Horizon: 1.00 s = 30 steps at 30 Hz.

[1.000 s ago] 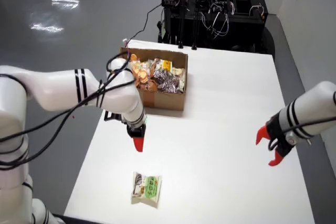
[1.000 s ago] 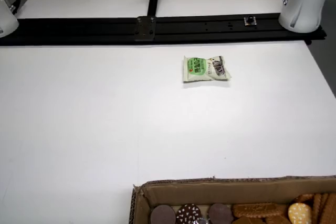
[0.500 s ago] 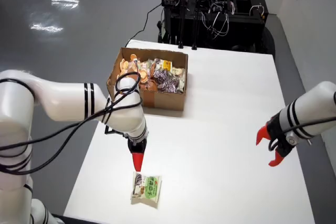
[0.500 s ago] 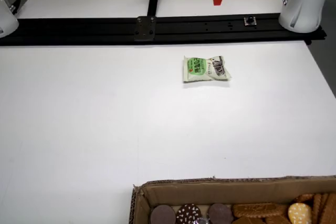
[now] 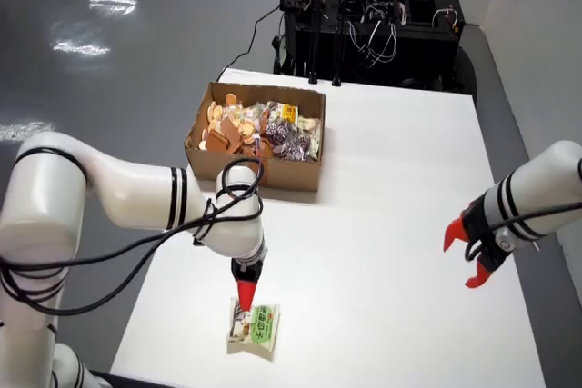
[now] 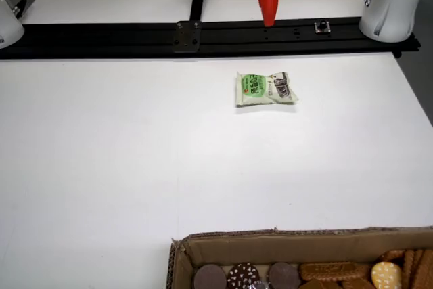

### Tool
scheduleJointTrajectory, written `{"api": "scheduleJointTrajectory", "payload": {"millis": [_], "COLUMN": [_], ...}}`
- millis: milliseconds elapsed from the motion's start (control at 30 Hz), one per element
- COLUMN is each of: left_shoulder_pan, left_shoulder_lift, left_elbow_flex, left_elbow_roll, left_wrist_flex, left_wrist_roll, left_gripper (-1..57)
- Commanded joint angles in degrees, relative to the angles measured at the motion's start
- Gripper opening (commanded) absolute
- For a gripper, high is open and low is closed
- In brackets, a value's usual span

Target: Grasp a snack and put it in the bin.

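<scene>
Green-and-white snack packet (image 5: 253, 328) lies flat near the table's (image 5: 400, 252) front edge in the main view, just below the working arm's red-tipped gripper (image 5: 245, 299), whose fingers look pinched together and empty, long side across the front, well apart from the cardboard box (image 5: 256, 172).

Bright, even light is falling from above in both views, and the white table (image 5: 391, 197) is looking almost overexposed. Ceiling lamps are making glare patches on the glossy grey floor (image 5: 100, 15). Shadows are staying soft and short, and both pictures are looking slightly soft.
</scene>
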Motion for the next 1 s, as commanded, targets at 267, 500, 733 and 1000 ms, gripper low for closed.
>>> {"api": "scheduleJointTrajectory", "payload": {"millis": [267,500,733,1000], "left_shoulder_pan": [-1.1,-1.7,-1.7,-1.6], "left_shoulder_lift": [2.6,5.3,6.9,8.1], "left_elbow_flex": [0.4,0.6,0.8,1.0], "left_elbow_roll": [1.0,1.0,1.3,1.9], "left_wrist_flex": [-1.6,-2.3,-2.6,-2.9], "left_wrist_roll": [0.0,0.0,-0.1,-0.8], "left_gripper": [47.3,48.2,48.8,49.1]}}
